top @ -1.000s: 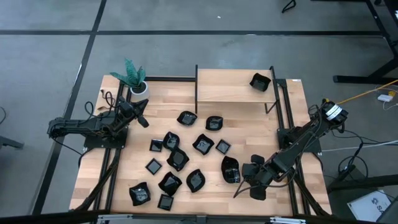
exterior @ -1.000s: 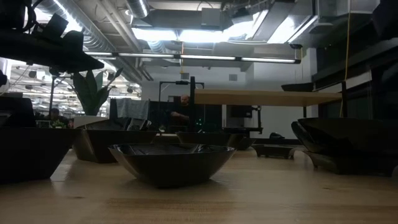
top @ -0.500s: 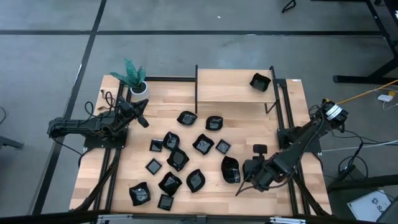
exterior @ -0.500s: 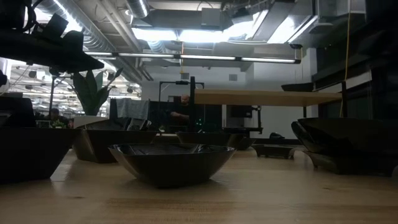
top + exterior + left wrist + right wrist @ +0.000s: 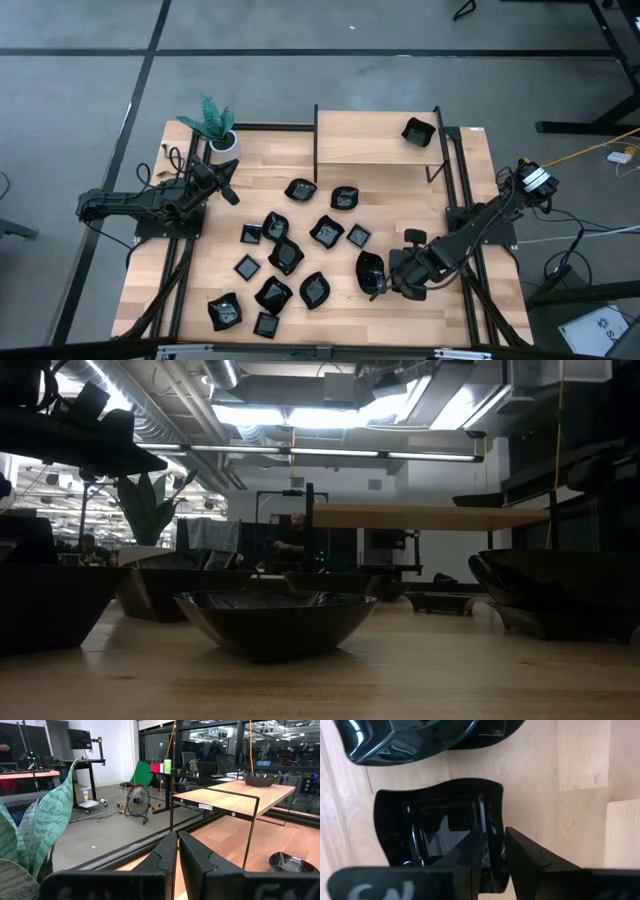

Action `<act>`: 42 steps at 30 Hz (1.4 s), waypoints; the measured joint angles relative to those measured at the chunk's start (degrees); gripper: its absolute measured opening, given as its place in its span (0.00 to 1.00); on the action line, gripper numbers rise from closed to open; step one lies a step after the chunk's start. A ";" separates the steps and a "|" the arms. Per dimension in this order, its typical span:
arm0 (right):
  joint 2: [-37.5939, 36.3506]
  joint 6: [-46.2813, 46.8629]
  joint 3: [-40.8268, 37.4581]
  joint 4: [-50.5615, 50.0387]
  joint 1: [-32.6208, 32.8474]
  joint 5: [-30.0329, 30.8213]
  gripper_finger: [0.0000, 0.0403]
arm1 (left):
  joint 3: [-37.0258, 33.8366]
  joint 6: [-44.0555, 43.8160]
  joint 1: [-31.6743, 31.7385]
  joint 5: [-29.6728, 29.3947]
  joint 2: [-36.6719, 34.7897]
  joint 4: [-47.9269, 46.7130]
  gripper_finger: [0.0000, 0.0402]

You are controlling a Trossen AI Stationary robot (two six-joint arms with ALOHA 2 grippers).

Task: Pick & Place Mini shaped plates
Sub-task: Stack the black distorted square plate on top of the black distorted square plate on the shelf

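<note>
Looking down from the high view, many mini shaped plates (image 5: 285, 254) are seen spread over the middle of the wooden tabletop (image 5: 400, 210). One more black plate (image 5: 417, 131) is set on the raised wooden shelf (image 5: 365, 138) at the far side. A white pot with a green plant (image 5: 218, 128) is placed at the far left corner. The left gripper (image 5: 230, 185) is held above the tabletop near that pot, well apart from the plates. The right gripper (image 5: 385, 284) is lowered at the near right side, just beside a dark leaf-like plate (image 5: 369, 270).

In the low view, a rounded plate (image 5: 276, 620) is seen close up on the wood, with other dark plates around it. The shelf (image 5: 430, 516) is seen farther back.

In the left wrist view, the left gripper (image 5: 177, 851) is clenched with nothing between its fingers. The shelf (image 5: 235, 795) is seen ahead, with a plate (image 5: 260, 780) on top.

In the right wrist view, the right gripper (image 5: 492, 851) is part open over the rim of a wavy plate (image 5: 437, 827). One finger is above the plate and one above its outer edge. The plate is seen against the wood. Another glossy plate (image 5: 415, 740) is seen just beyond it.
</note>
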 joint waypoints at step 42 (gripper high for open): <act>-10.77 3.06 -2.61 -0.94 -2.43 -10.50 0.01 | 0.01 0.00 0.01 0.00 0.02 0.01 0.04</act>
